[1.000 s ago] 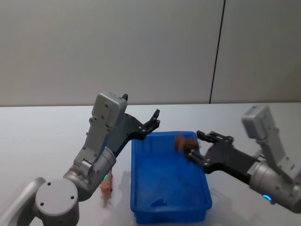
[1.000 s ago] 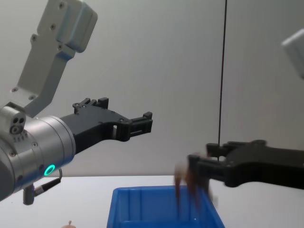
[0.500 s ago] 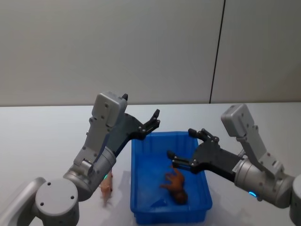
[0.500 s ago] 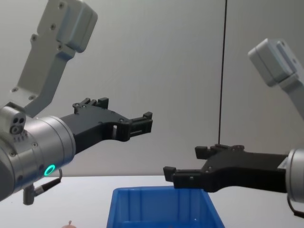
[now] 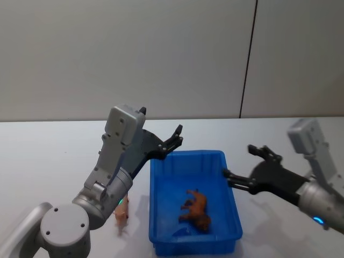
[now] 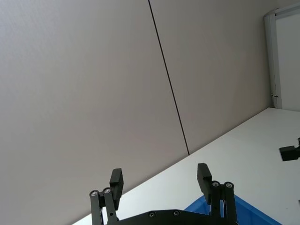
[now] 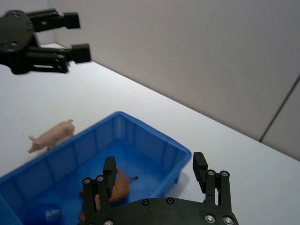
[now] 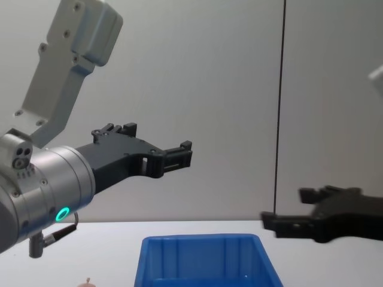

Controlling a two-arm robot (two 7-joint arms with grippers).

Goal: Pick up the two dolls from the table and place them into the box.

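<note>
At the left you held the left claw (image 5: 174,141) (image 8: 179,154) (image 6: 159,176) (image 7: 77,36) raised well above the plain white bench (image 5: 43,156) (image 7: 93,93). Its jaws stood apart with nothing between them, and it pointed toward the far left corner of the box. Below that arm, the pale pink pig-shaped doll (image 5: 122,215) (image 7: 49,136) lay on the bench just beside the left wall of the box, near its front end, and nothing touched it. From the chest view only a sliver of it (image 8: 88,282) peeked over the lower edge.

In the middle sat the bright blue rectangular plastic box (image 5: 152,199) (image 7: 154,140) (image 8: 203,242) with its thick rim and ribbed inner wall. The orange-brown animal-shaped doll (image 5: 196,209) (image 7: 117,187) lay on its side on the floor of the box, in the near half, clear of the walls.

At the right you had the right claw (image 5: 240,162) (image 8: 282,206) (image 7: 154,161) off the bench, just right of the box's right rim and higher than it. Its jaws were spread wide and empty, pointing left toward the box. One finger (image 5: 232,176) reached close to the rim without touching it.
</note>
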